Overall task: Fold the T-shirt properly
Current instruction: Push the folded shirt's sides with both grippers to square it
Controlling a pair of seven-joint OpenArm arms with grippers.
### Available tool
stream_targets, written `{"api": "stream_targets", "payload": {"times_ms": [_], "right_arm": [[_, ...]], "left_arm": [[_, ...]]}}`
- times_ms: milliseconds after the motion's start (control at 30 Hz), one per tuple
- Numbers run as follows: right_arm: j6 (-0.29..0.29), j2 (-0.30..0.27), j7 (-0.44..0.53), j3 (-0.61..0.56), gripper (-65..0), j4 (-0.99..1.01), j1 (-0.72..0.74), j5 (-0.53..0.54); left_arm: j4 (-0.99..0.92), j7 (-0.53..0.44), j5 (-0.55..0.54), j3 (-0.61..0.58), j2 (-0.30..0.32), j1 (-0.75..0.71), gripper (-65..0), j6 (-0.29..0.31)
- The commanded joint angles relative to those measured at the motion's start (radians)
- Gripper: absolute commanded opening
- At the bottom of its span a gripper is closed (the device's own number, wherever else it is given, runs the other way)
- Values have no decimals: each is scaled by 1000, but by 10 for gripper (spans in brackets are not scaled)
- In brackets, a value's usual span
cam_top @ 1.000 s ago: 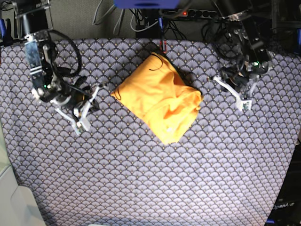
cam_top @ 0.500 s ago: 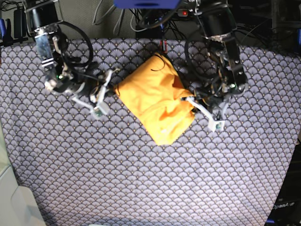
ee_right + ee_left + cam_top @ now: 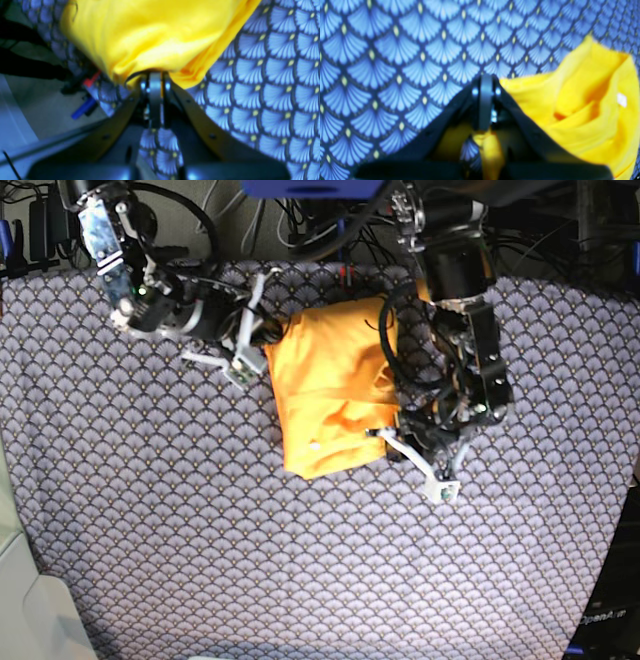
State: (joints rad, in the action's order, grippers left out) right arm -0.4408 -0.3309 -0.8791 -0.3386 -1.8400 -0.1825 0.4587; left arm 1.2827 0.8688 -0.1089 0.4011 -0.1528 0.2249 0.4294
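Tools both clamped narrow on soft orange-yellow short-sleeved T-shirt [image 3: 330, 395]: left tool [image 3: 483, 120] pinching fabric at its tips, right tool [image 3: 155, 82] gripping opposite edge. Shirt bunched into compact, wrinkled bundle between tools, resting on purple-grey fan-patterned tabletop cloth [image 3: 300, 560]. Judgement: folding not yet properly begun; spreading flat, folding, release remain.

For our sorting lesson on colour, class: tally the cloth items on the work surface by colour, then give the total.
Orange-yellow: 1, the T-shirt, bunched into a bundle
Purple-grey: 1, the fan-patterned cloth spread beneath it
Total: 2
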Motion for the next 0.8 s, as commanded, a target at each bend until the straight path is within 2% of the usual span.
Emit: {"api": "stream_targets", "payload": {"times_ms": [0,200,300,433,533,567,667,700,767], "right_arm": [[-5,-4,21,3,-650,-16,-8,16],[-5,-27,21,65,-650,-22,-42,16],[-5,-32,21,144,-650,-25,-55,16],[-5,-43,22,247,-650,-57,-56,21],[-13,-44,22,253,-650,-140,-47,22],[-37,-38,22,252,-650,-148,-32,24],[-174,11,11,223,-650,-146,24,21],[-195,32,11,220,-650,-146,33,18],[-201,60,11,217,-650,-140,42,18]], "left_arm": [[16,-15,-19,-4,-4,31,-650,4],[91,-6,-19,8,-1,38,-650,4],[170,51,-19,68,55,34,-650,4],[275,148,-19,207,132,0,-650,15],[341,171,-19,272,189,-80,-650,15],[355,169,-19,286,203,-108,-650,15],[361,166,-21,302,232,-186,-650,16],[357,166,-21,302,232,-201,-650,16],[361,166,-21,293,210,-216,-650,16]]}}
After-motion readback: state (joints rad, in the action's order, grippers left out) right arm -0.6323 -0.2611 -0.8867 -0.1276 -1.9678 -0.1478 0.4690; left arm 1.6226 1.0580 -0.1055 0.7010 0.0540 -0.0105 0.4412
